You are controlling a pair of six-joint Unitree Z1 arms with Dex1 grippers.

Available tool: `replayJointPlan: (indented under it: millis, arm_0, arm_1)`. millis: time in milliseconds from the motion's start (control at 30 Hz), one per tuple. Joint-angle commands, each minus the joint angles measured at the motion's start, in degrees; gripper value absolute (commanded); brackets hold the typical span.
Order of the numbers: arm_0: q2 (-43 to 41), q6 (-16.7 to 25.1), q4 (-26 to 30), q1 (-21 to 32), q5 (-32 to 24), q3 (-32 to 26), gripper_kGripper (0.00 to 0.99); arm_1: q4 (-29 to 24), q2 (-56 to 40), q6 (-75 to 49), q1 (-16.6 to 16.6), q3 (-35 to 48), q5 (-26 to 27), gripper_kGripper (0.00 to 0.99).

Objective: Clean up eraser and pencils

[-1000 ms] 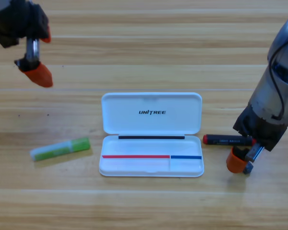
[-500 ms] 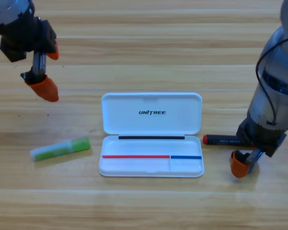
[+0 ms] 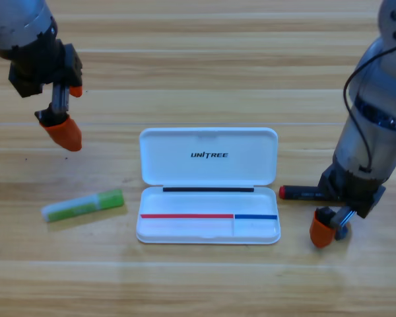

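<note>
A wooden table [image 3: 198, 59] of pale planks fills the view. Two grey arms are seen: the left gripper [image 3: 63, 113] hangs over the upper left of the table, well apart from everything, with one orange jaw low and the other high, so it is parted and holds nothing; the right gripper [image 3: 328, 228] is set low just right of the case, and its grip cannot be told. One white case [image 3: 208, 155] lies open at centre, "UNITREE" printed inside its lid. Two pencils are counted: the green pencil [image 3: 83, 205] lies left of the case, the black-and-red pencil [image 3: 302, 193] at its right edge, partly hidden under the right arm. The eraser cannot be made out.
</note>
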Motion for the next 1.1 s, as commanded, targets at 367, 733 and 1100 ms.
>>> replayJointPlan:
  millis: [367, 733, 1100]
  arm_0:
    - [4.31, 0.32, -8.78, 3.75, 0.62, 10.85, 0.945]
    - [6.95, -2.94, -19.86, 2.08, 2.11, 22.71, 0.945]
    - [10.72, -5.49, -25.04, -0.29, 2.11, 25.79, 0.945]
  arm_1:
    - [0.08, 7.13, 0.17, -1.59, -0.64, 1.48, 0.808]
    - [0.78, 7.83, -0.10, -1.59, -0.64, 1.84, 0.311]
    - [6.58, 4.93, -2.74, -1.59, -2.31, 2.01, 0.000]
